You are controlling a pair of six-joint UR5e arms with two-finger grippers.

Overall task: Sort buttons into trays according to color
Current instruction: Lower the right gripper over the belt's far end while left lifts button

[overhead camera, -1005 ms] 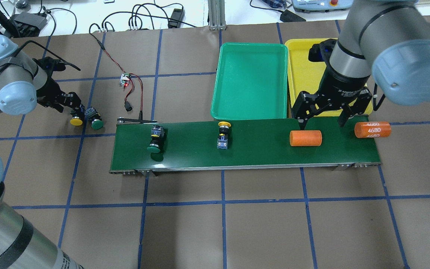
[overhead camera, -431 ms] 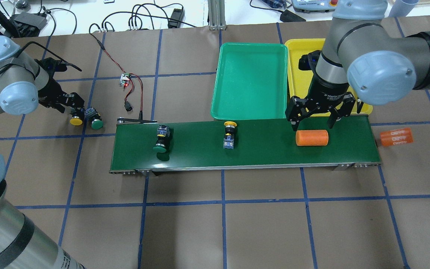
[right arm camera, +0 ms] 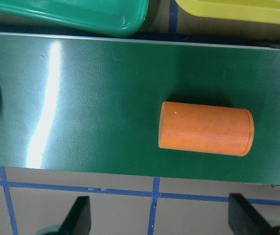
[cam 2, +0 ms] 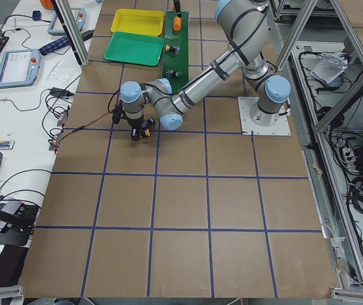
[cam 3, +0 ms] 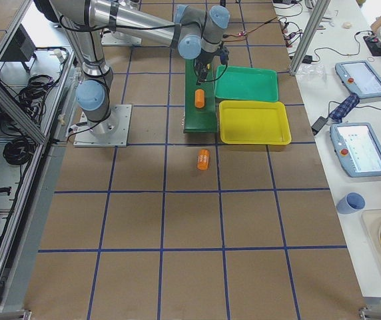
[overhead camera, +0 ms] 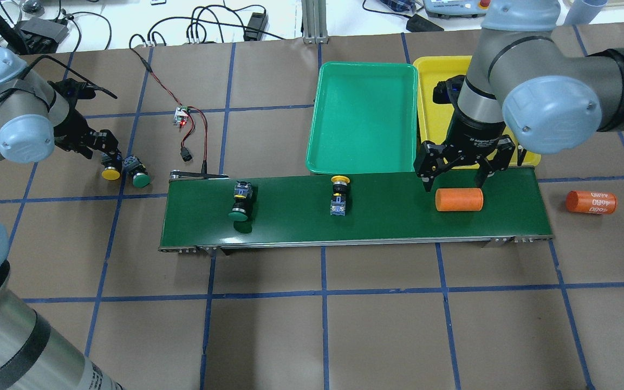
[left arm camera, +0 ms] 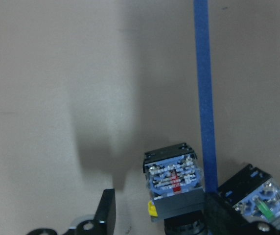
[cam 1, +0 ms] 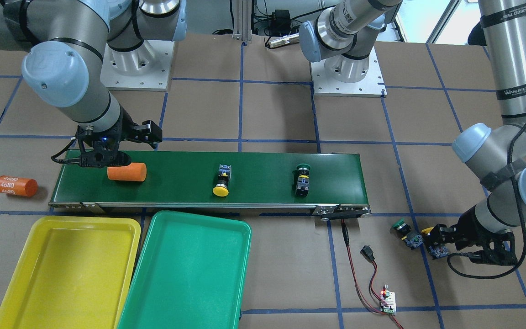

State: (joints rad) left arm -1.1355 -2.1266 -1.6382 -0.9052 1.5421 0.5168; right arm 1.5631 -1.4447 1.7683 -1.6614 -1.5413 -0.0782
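Observation:
Beside the belt's left end, a yellow-capped button (overhead camera: 110, 172) and a green-capped button (overhead camera: 140, 179) lie on the table. My left gripper (overhead camera: 107, 157) stands open astride the yellow-capped one; its blue-grey contact block (left arm camera: 175, 182) sits between the fingers with a gap on one side. A second green-capped button (overhead camera: 240, 203) and a second yellow-capped button (overhead camera: 339, 192) lie on the belt. The green tray (overhead camera: 363, 116) and the yellow tray (overhead camera: 435, 97) stand behind the belt. My right gripper (overhead camera: 454, 183) hangs open over an orange cylinder (overhead camera: 459, 199).
The long dark-green conveyor belt (overhead camera: 388, 216) runs across the middle. A second orange cylinder (overhead camera: 591, 202), marked with white numbers, lies on the table past the belt's right end. A small circuit board with red and black wires (overhead camera: 183, 116) sits left of the trays.
The belt's two buttons and the plain cylinder have shifted right. The numbered cylinder went off the belt's right end onto the table. My right gripper moved left over the plain cylinder.

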